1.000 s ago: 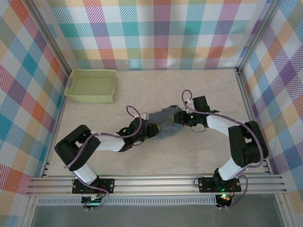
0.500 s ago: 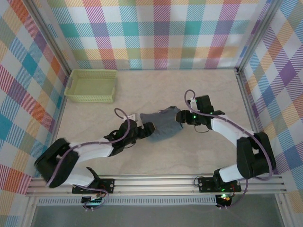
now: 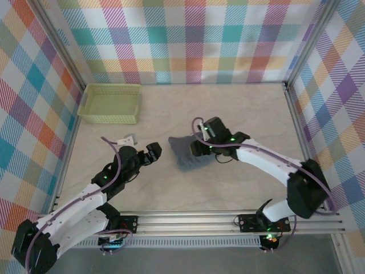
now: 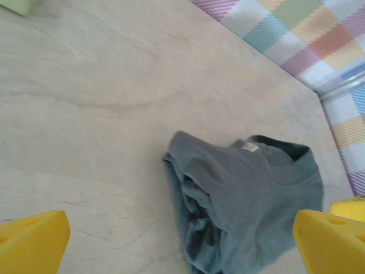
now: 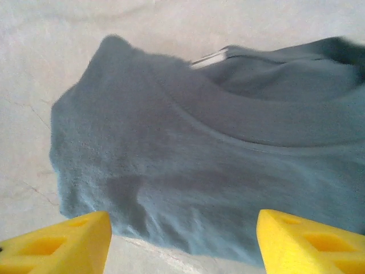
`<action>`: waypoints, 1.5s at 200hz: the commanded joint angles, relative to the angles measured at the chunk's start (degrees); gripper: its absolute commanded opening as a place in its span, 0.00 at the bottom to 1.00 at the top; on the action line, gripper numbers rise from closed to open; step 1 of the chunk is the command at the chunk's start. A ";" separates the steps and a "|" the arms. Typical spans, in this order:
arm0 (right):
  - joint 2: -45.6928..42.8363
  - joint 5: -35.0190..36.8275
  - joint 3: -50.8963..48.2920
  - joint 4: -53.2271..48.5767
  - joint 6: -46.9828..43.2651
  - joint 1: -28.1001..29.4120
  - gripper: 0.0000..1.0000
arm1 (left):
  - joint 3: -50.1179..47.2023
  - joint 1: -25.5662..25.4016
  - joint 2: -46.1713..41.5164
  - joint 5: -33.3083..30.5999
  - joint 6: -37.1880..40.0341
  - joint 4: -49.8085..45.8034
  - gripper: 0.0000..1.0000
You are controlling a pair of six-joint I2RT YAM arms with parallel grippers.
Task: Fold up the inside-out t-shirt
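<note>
The inside-out t-shirt lies folded into a compact bundle on the table, well apart from the green basket, on its right and nearer the arm bases. We note the neck band and a small pale label turned upward.

Left gripper: between basket and shirt, near the shirt but clear of it, jaws spread wide, empty.

Right gripper: at the bundle's side away from the basket, jaws spread, no cloth pinched. We cannot tell whether it touches the cloth.
</note>
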 commanded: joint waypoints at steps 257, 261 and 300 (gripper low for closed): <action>15.58 -4.58 18.42 1.70 -23.67 -40.41 0.76 | 0.26 9.43 -4.92 -21.19 21.57 -7.91 1.00; 13.19 -4.61 15.32 3.96 -22.48 -40.44 0.76 | 0.11 9.53 -4.15 -22.84 23.32 -6.31 1.00; -4.38 -2.81 -14.80 28.92 -17.26 -40.49 0.95 | -3.42 17.43 8.49 -18.47 35.76 13.01 1.00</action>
